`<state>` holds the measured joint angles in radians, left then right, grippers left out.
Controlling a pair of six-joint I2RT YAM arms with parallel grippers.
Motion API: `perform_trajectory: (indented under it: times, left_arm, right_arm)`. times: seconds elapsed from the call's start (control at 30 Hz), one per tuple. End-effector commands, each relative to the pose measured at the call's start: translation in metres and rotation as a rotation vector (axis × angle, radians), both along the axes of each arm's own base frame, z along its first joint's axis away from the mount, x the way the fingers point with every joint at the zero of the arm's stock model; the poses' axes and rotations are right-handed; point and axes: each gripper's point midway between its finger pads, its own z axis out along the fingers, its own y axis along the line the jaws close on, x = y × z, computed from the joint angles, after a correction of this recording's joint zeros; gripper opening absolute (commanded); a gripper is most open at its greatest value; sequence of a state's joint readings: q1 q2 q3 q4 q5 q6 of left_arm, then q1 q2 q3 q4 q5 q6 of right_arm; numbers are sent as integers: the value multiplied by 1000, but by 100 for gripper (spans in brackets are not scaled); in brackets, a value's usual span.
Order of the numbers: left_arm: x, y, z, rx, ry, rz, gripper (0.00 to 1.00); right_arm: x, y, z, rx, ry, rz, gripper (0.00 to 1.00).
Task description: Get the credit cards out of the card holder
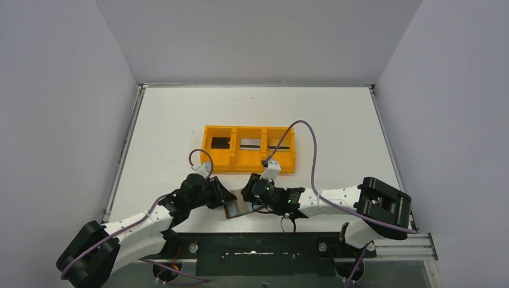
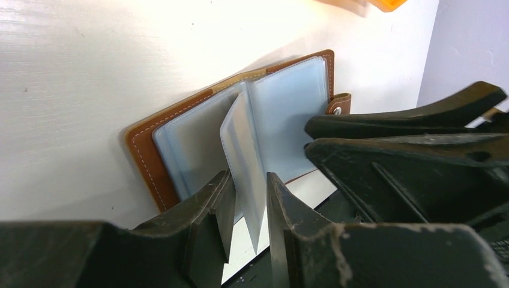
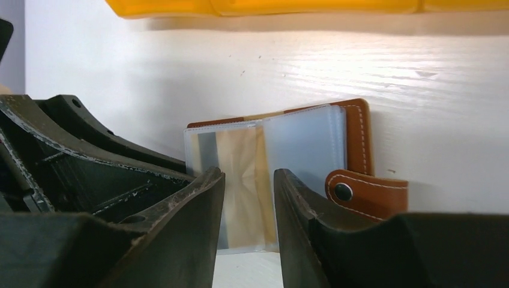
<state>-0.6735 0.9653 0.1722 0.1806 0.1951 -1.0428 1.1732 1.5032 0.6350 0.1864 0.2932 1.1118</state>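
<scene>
The card holder (image 1: 236, 209) lies open near the table's front edge, brown leather with pale blue-grey pockets (image 2: 180, 144) and a snap tab (image 3: 366, 192). One clear sleeve (image 2: 243, 150) stands up from its spine between the narrowly parted jaws of my left gripper (image 2: 249, 180), with table showing beside it. My right gripper (image 3: 249, 174) faces the holder from the other side, open and with nothing in it. The credit cards lie in the orange tray (image 1: 249, 165): a black one (image 1: 217, 142), a silvery one (image 1: 250, 143) and a pale one (image 1: 278, 144).
The orange three-compartment tray stands just beyond both grippers (image 1: 225, 197). The two gripper heads sit close together over the holder. The dark base rail (image 1: 258, 249) runs just in front of the holder at the table's near edge. White walls enclose the table.
</scene>
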Motion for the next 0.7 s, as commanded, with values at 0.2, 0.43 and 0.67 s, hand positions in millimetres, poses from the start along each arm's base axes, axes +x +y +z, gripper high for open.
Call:
perform_trajectory:
  times: [0.2, 0.43, 0.67]
  left_arm:
    - [12, -31, 41, -77, -104, -95, 29]
    - [15, -56, 56, -100, -140, -160, 32]
    - [4, -87, 43, -64, -104, -241, 32]
  right_arm:
    - [17, -51, 22, -203, -113, -201, 38]
    - [15, -54, 11, -151, -85, -202, 43]
    - [15, -71, 13, -97, -86, -269, 27]
